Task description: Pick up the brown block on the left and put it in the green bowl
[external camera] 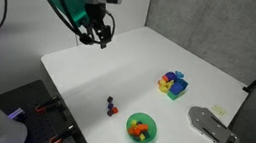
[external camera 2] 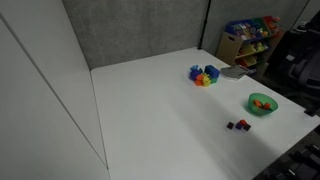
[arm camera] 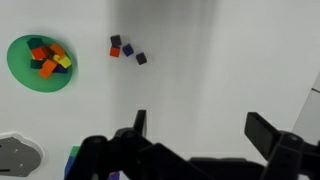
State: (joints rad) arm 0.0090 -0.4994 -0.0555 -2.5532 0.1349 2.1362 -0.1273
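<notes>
A cluster of tiny blocks [arm camera: 125, 50] lies on the white table, to the right of the green bowl [arm camera: 40, 62] in the wrist view. Two of them look dark brown, one [arm camera: 141, 58] farthest from the bowl and one [arm camera: 116, 41] beside a red block. The cluster also shows in both exterior views [external camera: 110, 103] [external camera 2: 238, 125], as does the bowl [external camera: 141, 129] [external camera 2: 262, 103]. The bowl holds several coloured blocks. My gripper [external camera: 98, 32] [arm camera: 200, 130] hangs open and empty high above the table, well away from the cluster.
A pile of bright yellow, blue and purple blocks [external camera: 174, 84] [external camera 2: 204, 75] sits farther back. A flat grey metal plate [external camera: 211, 127] [arm camera: 15, 153] lies beside the bowl. Grey walls border the white table [external camera: 118, 70]. A shelf of toys [external camera 2: 250, 35] stands beyond it.
</notes>
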